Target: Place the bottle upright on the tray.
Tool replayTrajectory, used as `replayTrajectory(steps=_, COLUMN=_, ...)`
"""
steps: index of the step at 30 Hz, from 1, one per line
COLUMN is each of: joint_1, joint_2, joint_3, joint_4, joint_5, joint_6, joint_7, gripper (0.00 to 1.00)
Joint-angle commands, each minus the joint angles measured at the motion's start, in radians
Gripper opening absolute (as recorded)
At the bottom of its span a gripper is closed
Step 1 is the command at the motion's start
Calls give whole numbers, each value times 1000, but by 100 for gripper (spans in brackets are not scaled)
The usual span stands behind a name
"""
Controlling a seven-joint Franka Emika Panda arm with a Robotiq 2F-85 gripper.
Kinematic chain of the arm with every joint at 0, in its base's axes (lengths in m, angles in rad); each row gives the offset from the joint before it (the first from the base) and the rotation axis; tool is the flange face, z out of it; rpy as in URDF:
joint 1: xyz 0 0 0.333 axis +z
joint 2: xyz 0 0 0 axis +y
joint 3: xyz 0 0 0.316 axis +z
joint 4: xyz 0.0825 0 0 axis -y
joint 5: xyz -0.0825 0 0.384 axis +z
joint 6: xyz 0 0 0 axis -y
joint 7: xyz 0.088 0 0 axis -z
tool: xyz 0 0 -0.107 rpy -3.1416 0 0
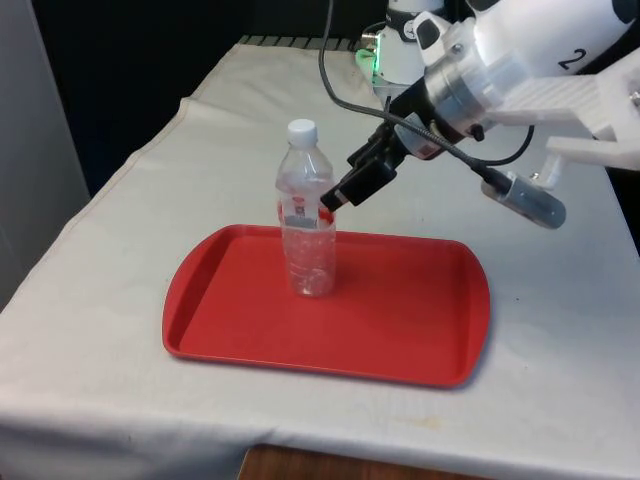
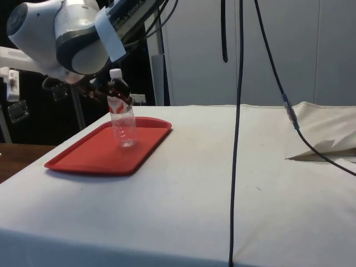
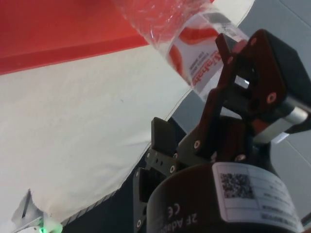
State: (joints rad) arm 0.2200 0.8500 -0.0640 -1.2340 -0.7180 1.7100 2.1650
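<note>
Clear bottle (image 1: 307,235), white cap (image 1: 302,129), red-white label (image 3: 201,56); red tray (image 1: 400,320); white cloth (image 1: 560,330); black claw (image 1: 332,198).

We see even, soft room light from above in front view; white cloth (image 1: 560,330) bright, not blown out. Red tray (image 1: 400,320) carries faint sheen, soft shadow along its near rim. Clear bottle (image 1: 306,215) catches small highlights. Black backdrop behind stays dark, detail lost. Side view: pale wall bright, arm near lens slightly soft. Wrist view: label on bottle (image 3: 204,58) blurred, cloth evenly lit, crinkled plastic glints.
</note>
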Motion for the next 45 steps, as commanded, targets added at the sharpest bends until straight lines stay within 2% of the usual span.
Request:
replayTrajectory(steps=1, joint_1=3, joint_2=2, joint_3=0, joint_4=6, joint_5=5, joint_6=-6, joint_7=5, gripper=100)
replayTrajectory(steps=2, joint_1=0, joint_2=0, joint_3=0, joint_4=0, joint_5=0, joint_6=0, joint_7=0, gripper=100)
replayTrajectory(steps=5, joint_1=7, joint_2=1, joint_3=10, joint_4=14, joint_5=5, joint_6=-23, joint_7=15, gripper=100)
replayTrajectory(steps=10, joint_1=9, joint_2=1, joint_3=22, joint_4=23, joint_5=6, joint_6=-42, joint_7=27, gripper=100)
replayTrajectory(steps=20, joint_1=9, joint_2=-2, joint_3=43, joint_4=32, joint_5=0, joint_6=-71, joint_7=44, gripper=100)
replayTrajectory(steps=30, joint_1=11, joint_2=-21, joint_3=73, joint_4=30, joint_5=5, joint_6=-107, joint_7=83, gripper=100)
replayTrajectory(steps=36, joint_1=6, joint_2=-49, joint_3=88, joint_4=13, joint_5=9, joint_6=-129, joint_7=97, gripper=100)
replayTrajectory(steps=38, joint_1=10, joint_2=-40, joint_3=84, joint_4=23, joint_5=4, joint_6=-146, joint_7=92, gripper=100)
replayTrajectory(steps=45, joint_1=-1, joint_2=-102, joint_3=101, joint_4=-38, joint_5=22, joint_6=-126, joint_7=113, gripper=100)
